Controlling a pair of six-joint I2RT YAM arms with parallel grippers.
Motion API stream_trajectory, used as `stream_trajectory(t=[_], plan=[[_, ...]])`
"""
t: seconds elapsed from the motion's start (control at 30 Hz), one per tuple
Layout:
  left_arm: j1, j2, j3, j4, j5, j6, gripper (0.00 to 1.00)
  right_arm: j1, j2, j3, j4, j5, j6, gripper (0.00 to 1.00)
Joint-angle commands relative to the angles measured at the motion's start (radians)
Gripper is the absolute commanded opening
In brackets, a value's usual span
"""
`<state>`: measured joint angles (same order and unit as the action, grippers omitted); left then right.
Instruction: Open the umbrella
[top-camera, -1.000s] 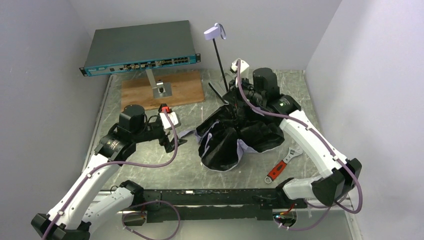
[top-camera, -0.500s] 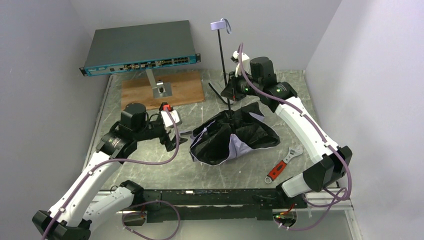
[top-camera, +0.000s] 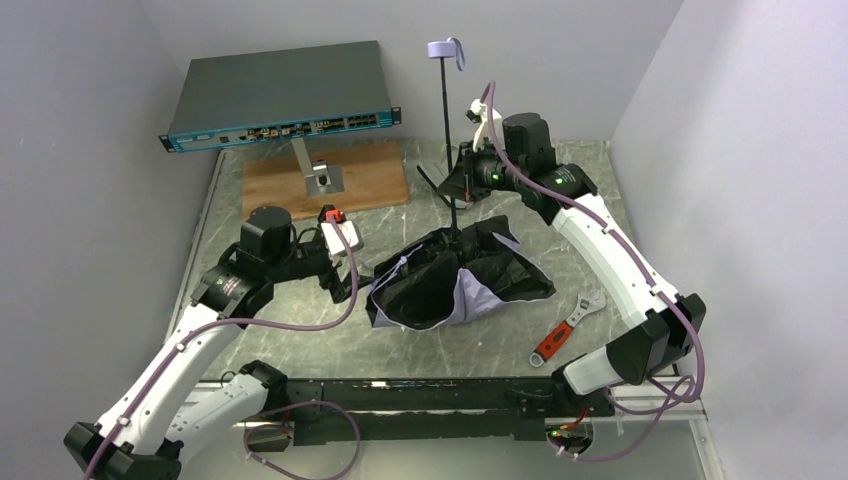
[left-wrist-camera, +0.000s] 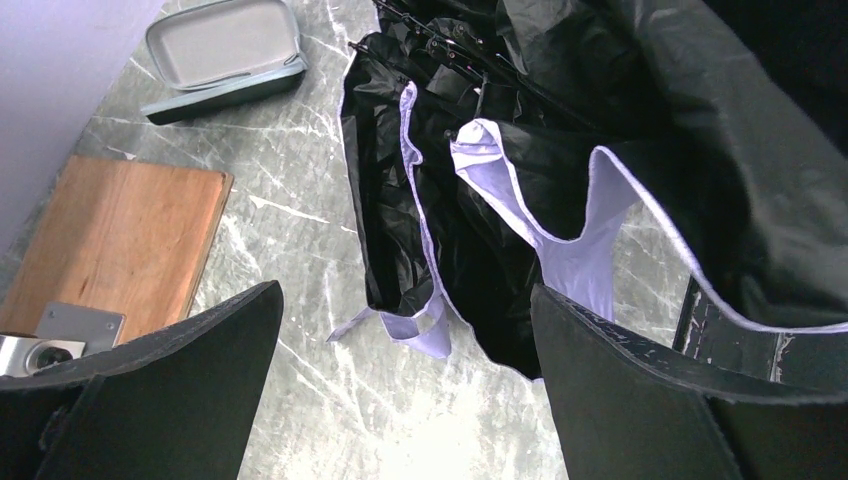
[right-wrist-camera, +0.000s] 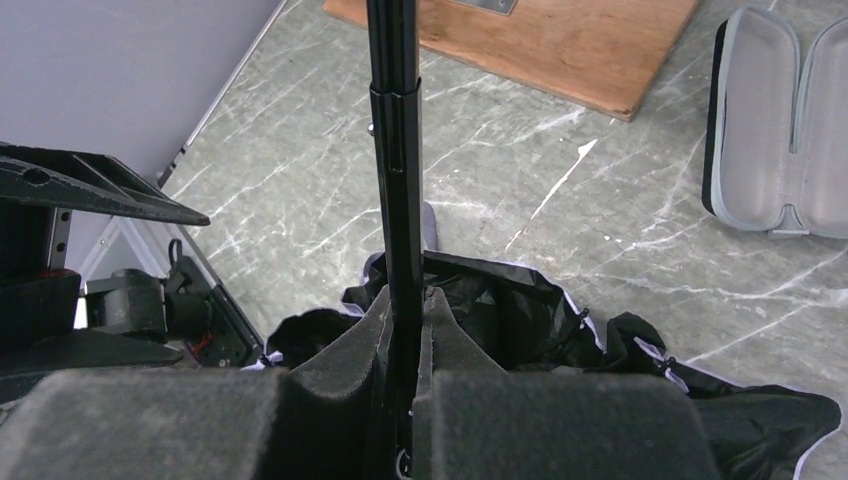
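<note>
The umbrella's canopy lies crumpled on the table, black inside up with pale lavender folds showing. Its thin black shaft stands nearly upright, with the lavender handle and strap at the top. My right gripper is shut on the shaft; in the right wrist view the pads pinch the shaft above the canopy. My left gripper is open and empty just left of the canopy; the left wrist view shows its fingers apart, with the canopy edge between and beyond them.
A grey network switch on a stand over a wooden board is at the back left. A wrench with a red handle lies right of the canopy. An open grey pouch lies on the marble table.
My right gripper has lifted and straightened the shaft, raising the handle. The canopy has spread lower and shifted left toward my left gripper, which barely moved.
</note>
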<state>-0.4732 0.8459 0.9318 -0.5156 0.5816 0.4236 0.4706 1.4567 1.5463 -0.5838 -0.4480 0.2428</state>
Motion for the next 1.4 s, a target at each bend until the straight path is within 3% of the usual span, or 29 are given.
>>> stream_trajectory(t=[0.0, 0.47, 0.6, 0.73, 0.87, 1.0, 1.13, 1.23, 1.37], plan=[[0.004, -0.018, 0.012, 0.016, 0.030, 0.011, 1.00, -0.005, -0.050, 0.021, 0.053, 0.002, 0.041, 0.00], [0.005, -0.004, 0.019, 0.003, 0.098, 0.061, 1.00, -0.004, -0.076, -0.020, 0.099, -0.031, 0.002, 0.00], [0.005, -0.018, 0.010, -0.058, 0.108, 0.183, 1.00, -0.005, -0.164, -0.124, 0.182, -0.146, -0.167, 0.00], [0.015, -0.073, -0.032, 0.074, 0.044, 0.081, 1.00, 0.026, -0.258, -0.277, 0.346, -0.301, -0.307, 0.00], [0.016, -0.098, -0.038, 0.180, 0.073, -0.002, 1.00, 0.294, -0.276, -0.291, 0.453, -0.028, -0.482, 0.00], [0.017, -0.102, -0.011, 0.141, 0.075, 0.021, 1.00, 0.312, -0.442, -0.485, 0.734, 0.239, -0.582, 0.00], [-0.027, -0.081, -0.042, 0.223, 0.098, 0.021, 0.97, 0.327, -0.441, -0.540, 0.803, 0.167, -0.520, 0.00], [-0.098, -0.018, -0.004, 0.201, 0.062, 0.096, 0.90, 0.347, -0.399, -0.501, 0.780, 0.114, -0.485, 0.00], [-0.163, 0.051, 0.002, 0.289, 0.002, 0.095, 0.81, 0.357, -0.379, -0.461, 0.771, 0.122, -0.455, 0.00]])
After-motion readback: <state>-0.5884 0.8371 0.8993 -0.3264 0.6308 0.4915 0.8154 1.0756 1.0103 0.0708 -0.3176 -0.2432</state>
